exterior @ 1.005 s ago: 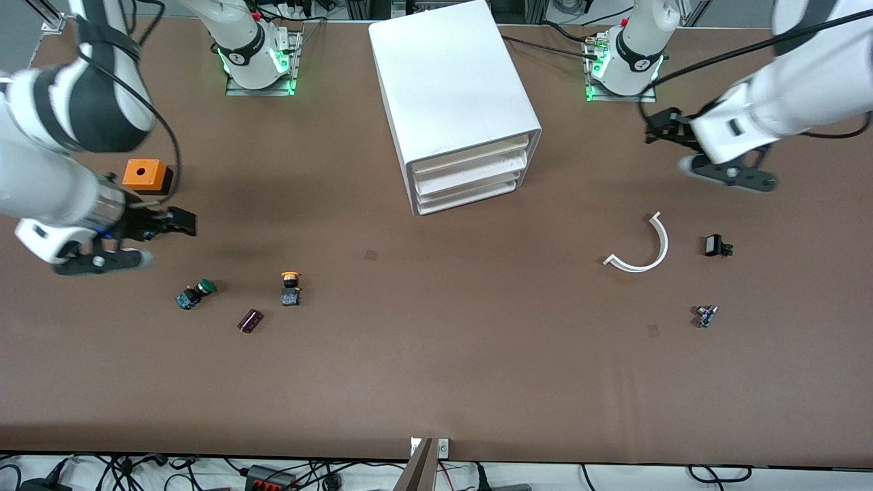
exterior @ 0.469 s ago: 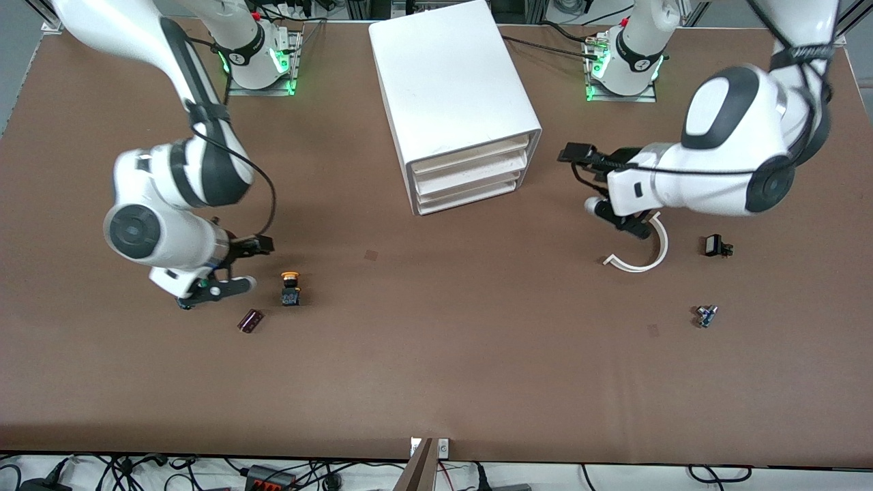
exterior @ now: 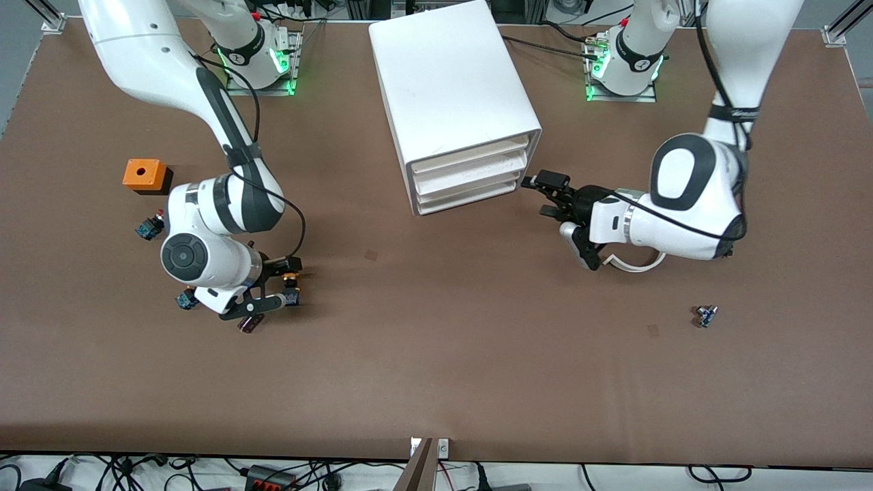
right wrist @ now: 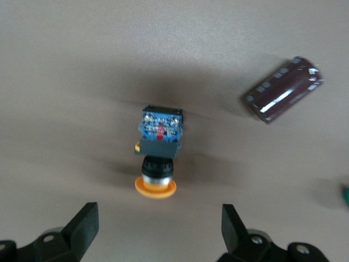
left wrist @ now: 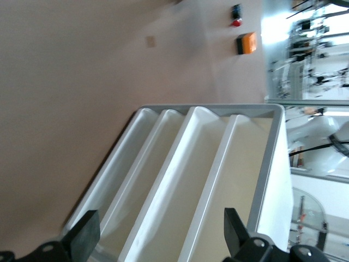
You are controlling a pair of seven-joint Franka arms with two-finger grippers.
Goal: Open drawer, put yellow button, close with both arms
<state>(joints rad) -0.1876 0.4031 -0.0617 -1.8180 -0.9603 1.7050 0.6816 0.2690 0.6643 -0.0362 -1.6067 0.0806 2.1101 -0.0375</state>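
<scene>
1. Fingers of the right gripper (right wrist: 155, 240) stand spread wide and hold nothing; the wide gap looks meant to let them come down on either side of a small part.
2. Directly under that gap lies the yellow button (right wrist: 158, 155), on its side on the table, cap pointing toward the gripper and untouched by either finger. In the front view the right gripper (exterior: 281, 281) hovers over the yellow button (exterior: 291, 278), which lies toward the right arm's end of the table, roughly midway between the edge with the robot bases and the camera-side edge.
3. Just beside the button lies a dark cylindrical capacitor (right wrist: 282, 90), apart from it; a careless closing could nudge it.
4. Left gripper (exterior: 554, 193) is also spread and empty, poised at the front of the white drawer cabinet (exterior: 453, 102), aimed at its stacked drawers (left wrist: 180, 180), probably to pull one open. All the drawers appear shut.
5. Farther out, near the right arm's end, sit an orange box (exterior: 145, 174) and a red-capped button (exterior: 149, 226).
</scene>
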